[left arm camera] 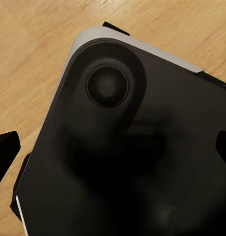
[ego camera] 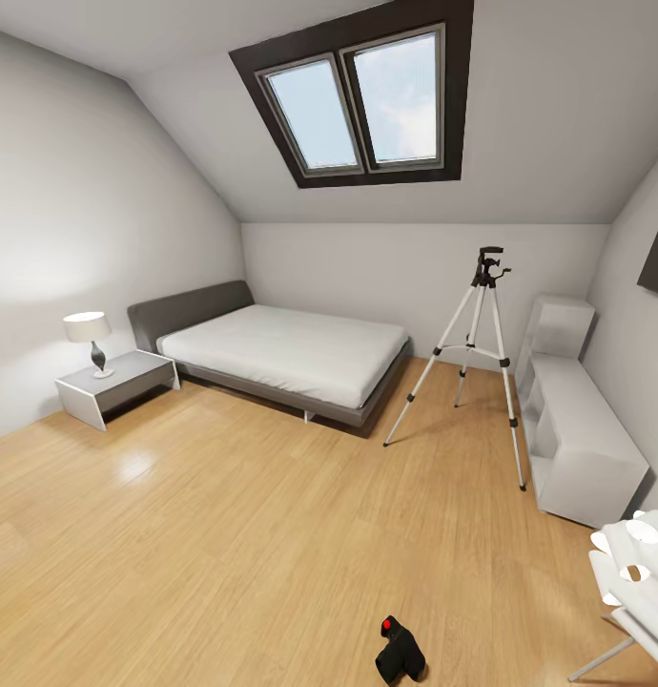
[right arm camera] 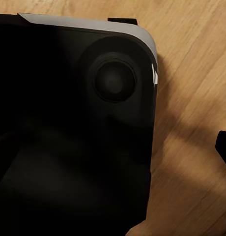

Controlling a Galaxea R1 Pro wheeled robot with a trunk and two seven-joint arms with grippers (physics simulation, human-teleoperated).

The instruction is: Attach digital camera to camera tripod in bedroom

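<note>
The digital camera [ego camera: 399, 651], small and black with a red dot on top, lies on the light wood floor at the near edge of the head view. The camera tripod [ego camera: 482, 353] stands far off at the back right, silver-white legs spread, black pan head on top with nothing on it. My left gripper [left arm camera: 113, 147] is open; its black fingertips [left arm camera: 4, 147] sit at the two sides of the left wrist view, above my own dark base. My right gripper [right arm camera: 113, 147] also hangs over the base, one fingertip [right arm camera: 224, 146] showing over the floor.
This is the bedroom: a grey bed [ego camera: 281, 353] with white mattress at the back, a nightstand [ego camera: 114, 382] with a lamp on the left, a white shelf unit [ego camera: 577, 429] along the right wall, a white chair-like object [ego camera: 639, 582] near right. Wide wood floor [ego camera: 272, 534] lies between.
</note>
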